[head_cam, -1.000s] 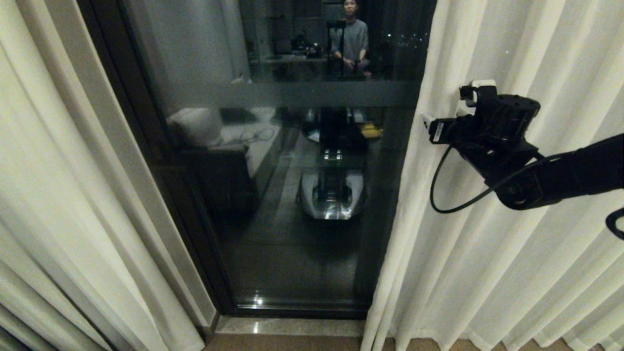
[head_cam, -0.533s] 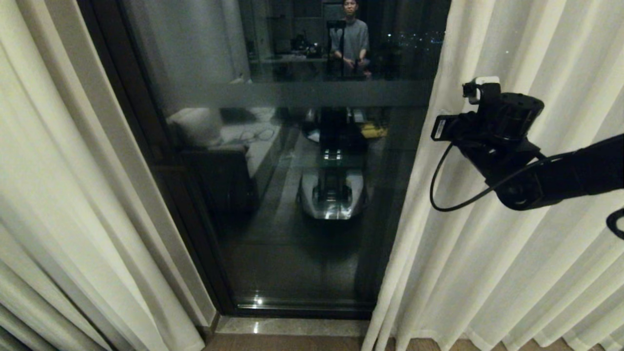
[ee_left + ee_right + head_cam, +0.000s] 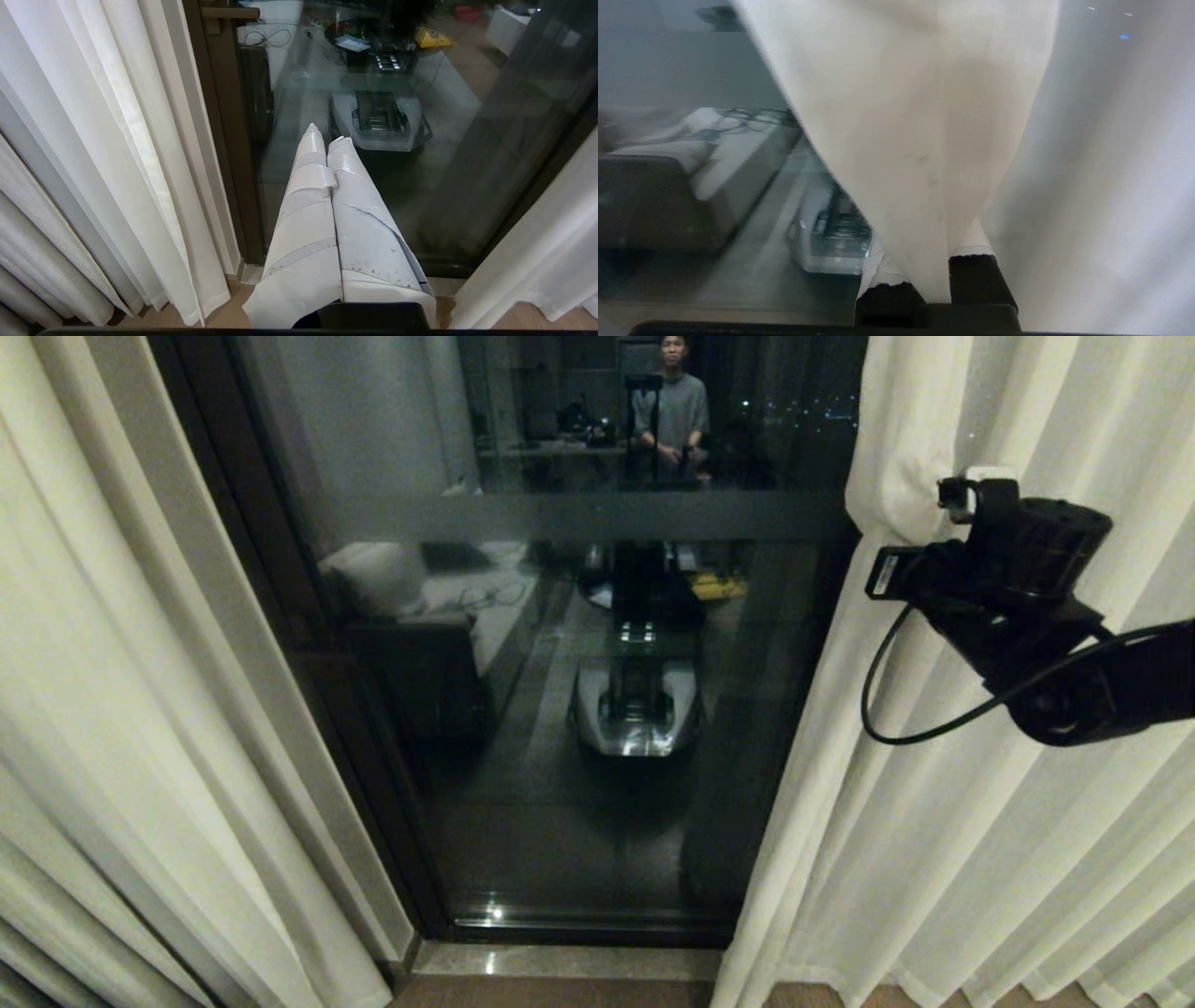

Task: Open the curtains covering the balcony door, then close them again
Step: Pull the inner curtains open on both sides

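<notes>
I see the balcony door (image 3: 560, 709) filling the middle of the head view, its dark frame running down at the left and its glass showing between the two curtain panels. A frosted band (image 3: 597, 515) crosses the glass high up, and a pale stone threshold (image 3: 560, 959) lies along the door's foot. The glass reflects the room: a person (image 3: 672, 411) stands at the top, the robot's base (image 3: 638, 709) shows lower down, and a sofa (image 3: 420, 616) sits toward the door's left edge.

The left curtain (image 3: 121, 691) hangs in pleats beside the door frame, down to the floor. The right curtain (image 3: 980, 821) covers the door's right side; its inner edge is pinched up into a bunch at gripper height and falls away slantwise toward the threshold below.

My right arm (image 3: 1102, 681) reaches in from the right, level with the frosted band. In its wrist view the right gripper (image 3: 934, 266) has its fingers (image 3: 971, 242) pressed together on a fold of the right curtain, the cloth rising out from between them.

My left gripper (image 3: 329, 140) shows only in its own wrist view, low before the glass, near the left curtain without touching it. Its two white-wrapped fingers (image 3: 308, 210) lie flat together with nothing between them.
</notes>
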You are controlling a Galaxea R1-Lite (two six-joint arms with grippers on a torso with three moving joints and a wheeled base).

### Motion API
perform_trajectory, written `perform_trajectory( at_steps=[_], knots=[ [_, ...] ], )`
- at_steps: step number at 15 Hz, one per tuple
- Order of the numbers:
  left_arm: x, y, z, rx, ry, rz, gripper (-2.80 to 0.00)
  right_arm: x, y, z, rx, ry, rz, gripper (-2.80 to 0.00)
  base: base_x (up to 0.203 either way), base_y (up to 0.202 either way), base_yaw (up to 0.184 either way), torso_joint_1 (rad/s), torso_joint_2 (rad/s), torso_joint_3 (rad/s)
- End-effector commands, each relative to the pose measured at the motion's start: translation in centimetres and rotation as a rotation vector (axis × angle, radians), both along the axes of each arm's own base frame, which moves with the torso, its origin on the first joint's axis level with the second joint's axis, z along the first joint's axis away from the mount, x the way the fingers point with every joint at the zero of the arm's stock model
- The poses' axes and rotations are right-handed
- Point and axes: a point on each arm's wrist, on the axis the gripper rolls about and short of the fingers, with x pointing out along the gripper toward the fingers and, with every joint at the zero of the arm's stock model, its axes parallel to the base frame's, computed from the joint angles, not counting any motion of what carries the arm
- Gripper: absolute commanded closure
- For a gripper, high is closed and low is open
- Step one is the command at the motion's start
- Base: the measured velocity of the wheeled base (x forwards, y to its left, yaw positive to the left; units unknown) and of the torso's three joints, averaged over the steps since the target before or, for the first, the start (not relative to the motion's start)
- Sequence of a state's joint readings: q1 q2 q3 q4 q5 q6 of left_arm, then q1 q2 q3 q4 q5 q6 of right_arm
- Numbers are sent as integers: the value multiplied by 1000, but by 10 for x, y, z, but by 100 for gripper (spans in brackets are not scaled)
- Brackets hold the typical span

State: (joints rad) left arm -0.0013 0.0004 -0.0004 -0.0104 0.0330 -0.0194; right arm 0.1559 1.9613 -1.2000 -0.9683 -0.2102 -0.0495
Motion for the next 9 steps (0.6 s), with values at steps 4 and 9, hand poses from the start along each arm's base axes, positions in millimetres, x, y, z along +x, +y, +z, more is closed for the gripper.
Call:
perform_trajectory(
  at_steps=[4, 9],
  knots=[
    [0, 0, 0, -1, 0, 1, 0, -45, -31, 17, -4, -32, -106, 0, 0, 0, 0, 0, 0, 0],
    [0, 0, 0, -1, -1, 1, 0, -54, -59, 24, -26, -84, -195, 0, 0, 0, 0, 0, 0, 0]
  ],
)
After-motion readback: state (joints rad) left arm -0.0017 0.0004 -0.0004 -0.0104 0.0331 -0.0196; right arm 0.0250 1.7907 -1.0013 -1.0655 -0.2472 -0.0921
